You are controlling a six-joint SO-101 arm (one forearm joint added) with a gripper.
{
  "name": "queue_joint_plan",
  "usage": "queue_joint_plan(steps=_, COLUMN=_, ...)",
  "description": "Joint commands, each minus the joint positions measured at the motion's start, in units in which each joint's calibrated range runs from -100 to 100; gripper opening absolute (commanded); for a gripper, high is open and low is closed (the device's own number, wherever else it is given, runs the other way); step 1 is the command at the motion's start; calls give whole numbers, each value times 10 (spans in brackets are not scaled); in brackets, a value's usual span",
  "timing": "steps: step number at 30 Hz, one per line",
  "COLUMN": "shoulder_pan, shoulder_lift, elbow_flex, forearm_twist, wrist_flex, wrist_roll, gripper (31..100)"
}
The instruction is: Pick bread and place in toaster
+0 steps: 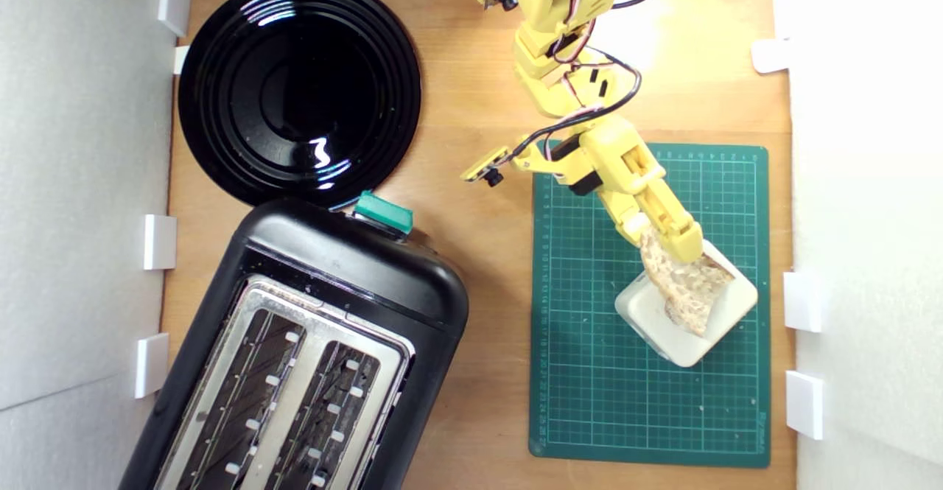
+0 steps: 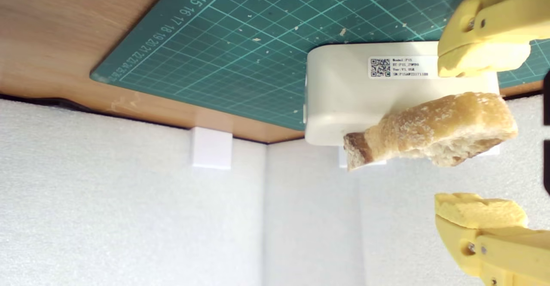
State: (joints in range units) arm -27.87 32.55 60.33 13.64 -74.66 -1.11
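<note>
Going from the exterior view's left, white foam walls [image 1: 81,180] are standing along the wooden table [image 1: 471,107], with small white blocks [image 1: 159,242] sitting against them. Next, the round black plate [image 1: 298,88] is lying at the far side, and the toaster [image 1: 295,357] is sitting just below it in that view, its teal-green lever knob [image 1: 383,213] nearly touching the plate's rim. Both slots are facing up.

Further toward the exterior view's right, my yellow arm [image 1: 567,55] is reaching down over the green cutting mat [image 1: 648,401]. On the mat a cream-white rounded square block [image 1: 689,343] is sitting, bearing a label with a QR code [image 2: 397,67] on one face. The bread [image 1: 686,284] is lying across the top of that block, crumb side up, with its crust overhanging the edge.

My gripper [image 1: 674,243] is hanging at the bread's near end. In the wrist view my two fingers [image 2: 481,58] are standing well apart, one on each side of the slice [image 2: 434,129], with a clear gap between each pad and the bread, so I am not clamping it.

Past the mat, more white foam is lining the exterior view's right edge.
</note>
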Motion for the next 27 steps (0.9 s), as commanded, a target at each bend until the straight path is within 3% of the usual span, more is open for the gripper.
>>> queue_joint_plan(steps=1, shoulder_pan=-6, shoulder_lift=-8, elbow_flex=-17, forearm_twist=-4, wrist_flex=-20, wrist_roll=-2, gripper=755)
queue_joint_plan(steps=14, shoulder_pan=-6, shoulder_lift=-9, elbow_flex=-16, forearm_twist=-4, wrist_flex=-19, wrist_roll=-2, gripper=580)
queue_joint_plan(steps=27, shoulder_pan=-7, shoulder_lift=-32, elbow_flex=-12, forearm_twist=-5, wrist_flex=-16, wrist_roll=-2, gripper=563)
